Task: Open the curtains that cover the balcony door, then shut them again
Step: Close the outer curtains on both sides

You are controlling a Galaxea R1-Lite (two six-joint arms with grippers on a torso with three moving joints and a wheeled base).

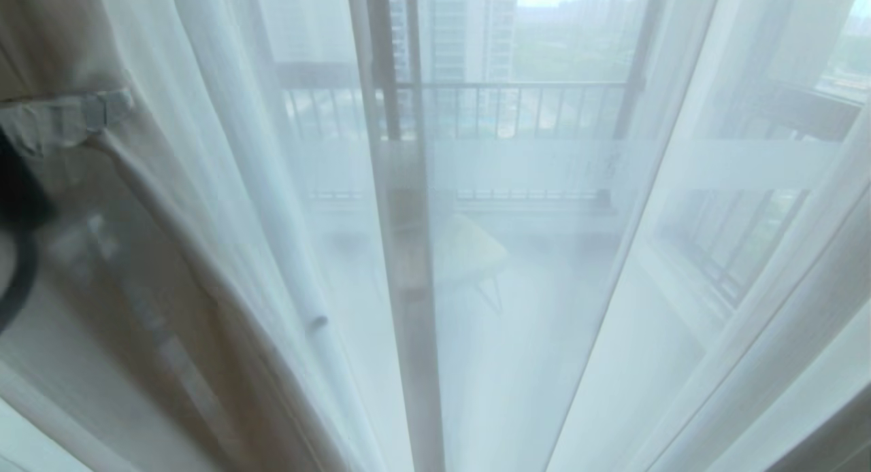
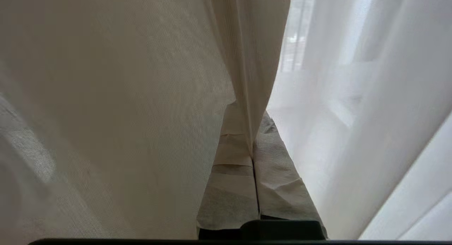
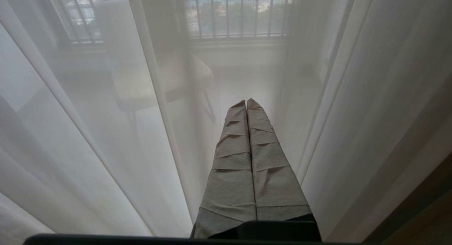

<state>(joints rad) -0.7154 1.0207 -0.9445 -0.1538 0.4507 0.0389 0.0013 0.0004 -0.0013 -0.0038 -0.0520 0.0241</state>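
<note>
Head view: curtains (image 1: 517, 288) blur balcony door (image 1: 401, 186).

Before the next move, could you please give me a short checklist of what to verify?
1. Left pincer shut on a fold of the beige curtain: ok; the fold runs into the seam between its fingers.
2. Right pincer shut and holding nothing: ok.
3. Balcony door uncovered: not ok; the sheer curtain hangs across it.
4. Right pincer clear of the sheer curtain: cannot tell; it points at the fabric from close by.
5. Curtain rail free to slide: cannot tell; it is out of view.
</note>
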